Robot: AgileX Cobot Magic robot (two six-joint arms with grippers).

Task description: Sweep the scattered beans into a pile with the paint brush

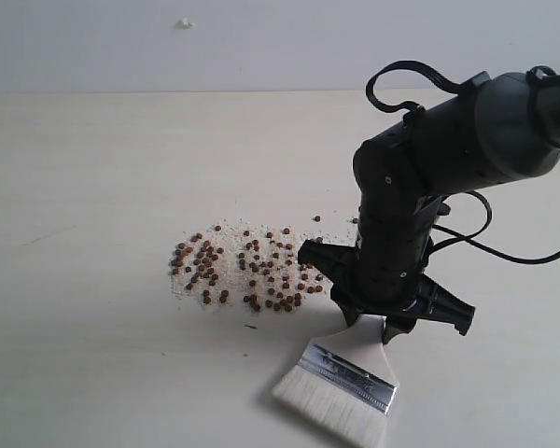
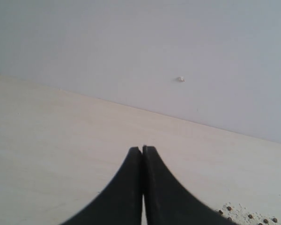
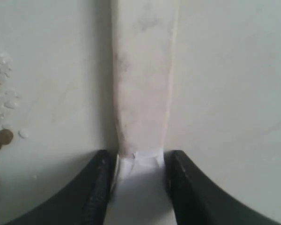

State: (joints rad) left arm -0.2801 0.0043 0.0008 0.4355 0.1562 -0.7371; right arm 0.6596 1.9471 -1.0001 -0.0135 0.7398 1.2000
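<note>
The beans [image 1: 243, 266] lie scattered in a loose patch mixed with whitish crumbs at the table's middle; a few beans [image 2: 250, 216] show in the left wrist view and some beans [image 3: 3, 137] beside the handle in the right wrist view. The paint brush [image 1: 341, 383] lies in front of them, silver ferrule and white bristles pointing toward the table's front. My right gripper [image 1: 371, 325] stands over its pale handle [image 3: 143, 84], and the right gripper [image 3: 139, 159] has both fingers pressed on the handle's sides. My left gripper [image 2: 142, 149] hovers shut and empty, outside the exterior view.
The pale wooden table [image 1: 93, 187] runs back to a white wall with a small mark [image 1: 186, 22]. The right arm's black cable [image 1: 504, 247] loops out over the table at the right. Bare tabletop lies left of the beans.
</note>
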